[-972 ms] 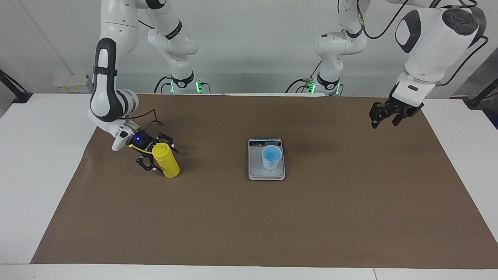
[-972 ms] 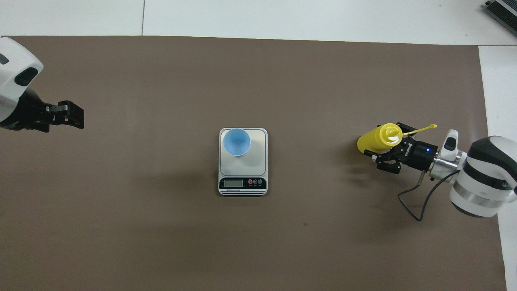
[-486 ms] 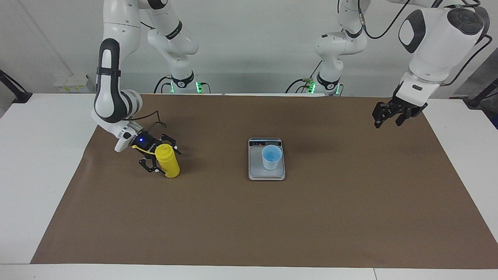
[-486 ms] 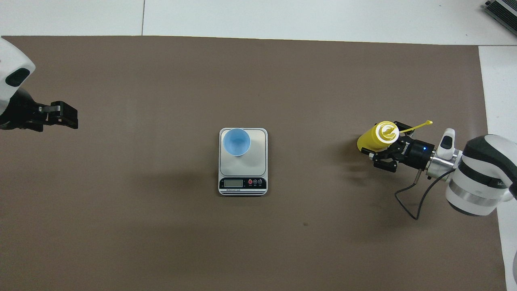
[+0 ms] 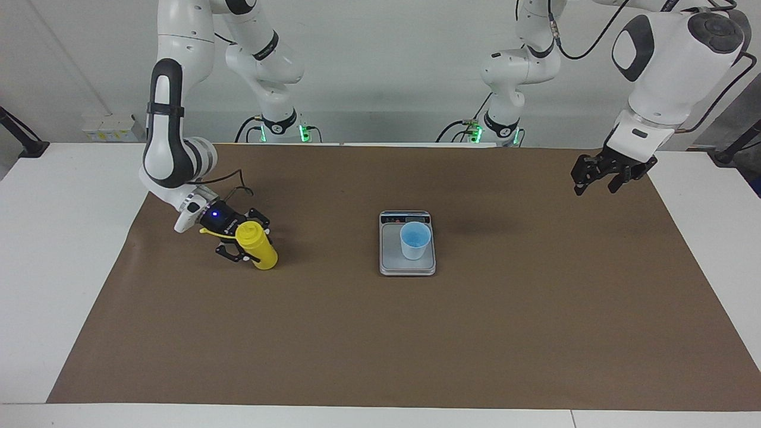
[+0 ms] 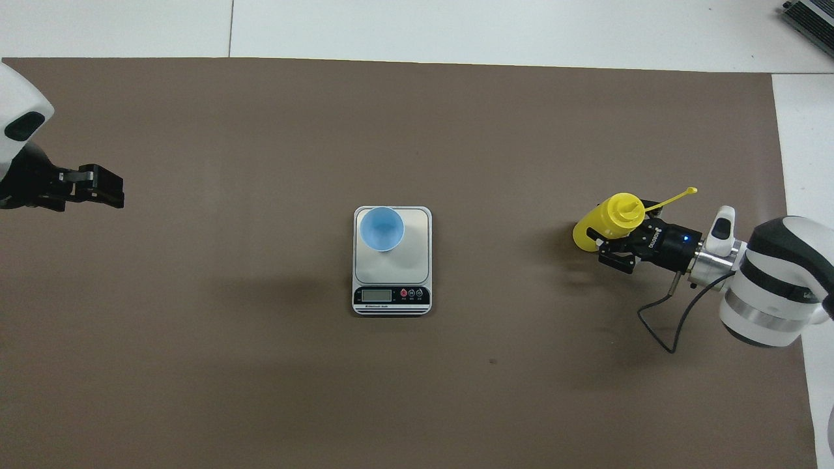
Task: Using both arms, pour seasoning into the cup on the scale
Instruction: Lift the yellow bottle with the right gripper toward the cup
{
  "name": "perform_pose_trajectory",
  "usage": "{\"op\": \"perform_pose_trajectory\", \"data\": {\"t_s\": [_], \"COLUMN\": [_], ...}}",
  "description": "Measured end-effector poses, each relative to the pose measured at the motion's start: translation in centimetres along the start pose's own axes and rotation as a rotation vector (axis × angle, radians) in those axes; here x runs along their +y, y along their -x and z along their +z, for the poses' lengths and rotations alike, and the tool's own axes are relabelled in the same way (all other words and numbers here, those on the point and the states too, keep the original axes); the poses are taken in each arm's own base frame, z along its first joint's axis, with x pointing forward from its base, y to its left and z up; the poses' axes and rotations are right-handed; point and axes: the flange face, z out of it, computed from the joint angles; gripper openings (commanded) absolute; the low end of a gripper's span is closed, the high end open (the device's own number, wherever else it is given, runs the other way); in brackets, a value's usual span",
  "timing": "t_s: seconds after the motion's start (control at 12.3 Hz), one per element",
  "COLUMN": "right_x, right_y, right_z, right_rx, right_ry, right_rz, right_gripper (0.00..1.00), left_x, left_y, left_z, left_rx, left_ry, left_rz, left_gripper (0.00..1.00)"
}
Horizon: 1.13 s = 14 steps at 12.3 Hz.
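The yellow seasoning bottle [image 5: 260,248] stands on the brown mat at the right arm's end of the table, its tethered cap [image 6: 690,191] hanging loose off the nozzle. My right gripper [image 5: 245,238] comes in low from the side and is closing on the bottle [image 6: 603,225], one finger on each side. The light-blue cup [image 5: 414,241] stands upright on the silver scale [image 5: 392,261] at mid-table, on the part of the plate away from the display [image 6: 391,295]. My left gripper [image 5: 597,181] hangs open and empty above the mat's edge at the left arm's end [image 6: 98,185].
The brown mat [image 5: 380,345] covers most of the white table. A black cable [image 6: 658,319] loops from the right wrist above the mat. The scale's display strip faces the robots.
The right gripper's fingers have closed in on the bottle, and the bottle has shifted and tipped slightly. The left gripper has drifted a little toward its own end of the table.
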Motion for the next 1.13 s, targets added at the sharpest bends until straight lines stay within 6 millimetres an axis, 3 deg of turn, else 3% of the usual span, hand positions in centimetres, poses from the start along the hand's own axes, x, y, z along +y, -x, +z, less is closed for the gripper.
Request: {"op": "perform_pose_trajectory", "data": {"t_s": [0.32,1.13], "right_x": [0.4,-2.6], "right_y": [-1.4,-10.8], "right_z": [-0.1,0.1], "right_rx": [-0.009,-0.207], "right_ry": [0.028,0.053], "right_rz": [0.007,0.025], "right_gripper": [0.18,0.18], "left_x": [0.0,0.6], "left_y": [0.0,0.1], "left_z": [0.0,-0.1], "left_rx": [0.000,0.002], "left_ry": [0.000,0.000], "left_rz": [0.000,0.011], "left_gripper": [1.00,1.00]}}
